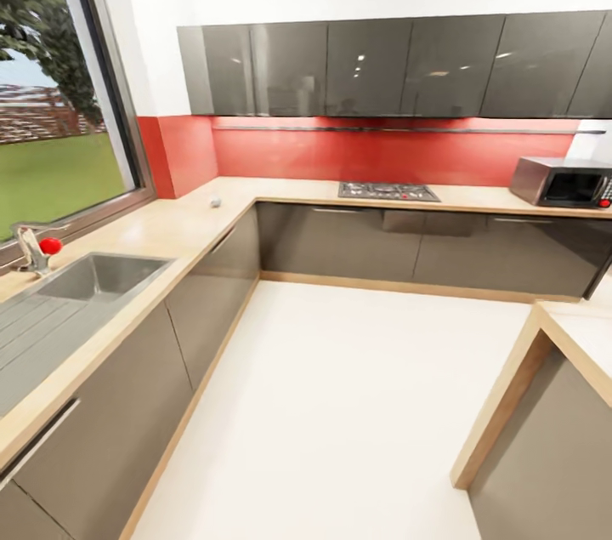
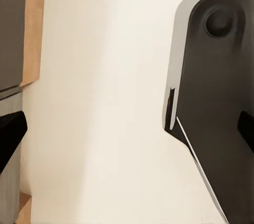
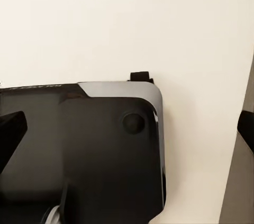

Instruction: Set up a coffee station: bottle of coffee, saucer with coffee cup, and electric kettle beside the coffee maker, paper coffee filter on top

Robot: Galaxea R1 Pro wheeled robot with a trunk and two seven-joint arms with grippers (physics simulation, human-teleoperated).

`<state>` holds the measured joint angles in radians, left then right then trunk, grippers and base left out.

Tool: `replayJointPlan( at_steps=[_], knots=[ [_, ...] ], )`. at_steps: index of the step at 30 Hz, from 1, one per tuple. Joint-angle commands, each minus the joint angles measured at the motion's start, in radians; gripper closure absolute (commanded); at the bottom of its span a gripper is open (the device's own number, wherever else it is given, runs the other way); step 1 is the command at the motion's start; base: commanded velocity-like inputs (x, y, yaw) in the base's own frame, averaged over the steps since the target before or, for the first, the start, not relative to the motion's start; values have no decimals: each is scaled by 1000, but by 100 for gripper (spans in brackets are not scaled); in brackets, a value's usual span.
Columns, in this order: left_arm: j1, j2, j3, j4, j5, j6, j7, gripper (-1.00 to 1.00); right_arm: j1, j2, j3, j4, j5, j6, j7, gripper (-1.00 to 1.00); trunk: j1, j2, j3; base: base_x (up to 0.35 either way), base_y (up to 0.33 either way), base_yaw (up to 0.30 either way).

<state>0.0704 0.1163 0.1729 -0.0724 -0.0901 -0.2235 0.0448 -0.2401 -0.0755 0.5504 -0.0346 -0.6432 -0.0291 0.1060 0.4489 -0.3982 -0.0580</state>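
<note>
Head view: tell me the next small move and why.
Probably turn the base or head to look around the kitchen. The wooden countertop here carries a sink, a gas hob and a microwave, but I can make out no coffee maker, kettle or shelf. One small pale object is too tiny to identify. Both wrist cameras face the pale floor, so the arms seem idle.

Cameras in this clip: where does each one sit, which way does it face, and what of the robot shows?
Head view: on the robot's head, looking forward and down at the wooden countertop, sink, hob and microwave.
Left wrist view: on the left arm, facing down at the pale floor, with the robot's dark base in frame.
Right wrist view: on the right arm, facing down.
Shared: both wrist views show floor and base.
</note>
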Motion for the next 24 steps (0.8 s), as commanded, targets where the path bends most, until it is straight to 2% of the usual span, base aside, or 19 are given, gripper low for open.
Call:
replayJointPlan(
  at_steps=[1,13,18,24],
  knots=[
    [0,-1,7,-1,-10,-2,2,-100,-1,0,8,1,-10,-3,5,-100,1,-2,-2,337,-78,0],
    [0,0,7,-1,-8,-5,3,-100,-1,1,5,1,-20,-3,1,-100,1,-2,-2,337,-17,0],
    [0,0,7,-1,-8,-7,4,-100,-1,13,7,3,-11,-4,2,-100,1,-2,-2,337,0,0],
    [0,0,7,-1,-9,-7,4,-100,-1,14,7,5,-14,-3,0,-100,1,-2,-2,337,0,0]
  ],
)
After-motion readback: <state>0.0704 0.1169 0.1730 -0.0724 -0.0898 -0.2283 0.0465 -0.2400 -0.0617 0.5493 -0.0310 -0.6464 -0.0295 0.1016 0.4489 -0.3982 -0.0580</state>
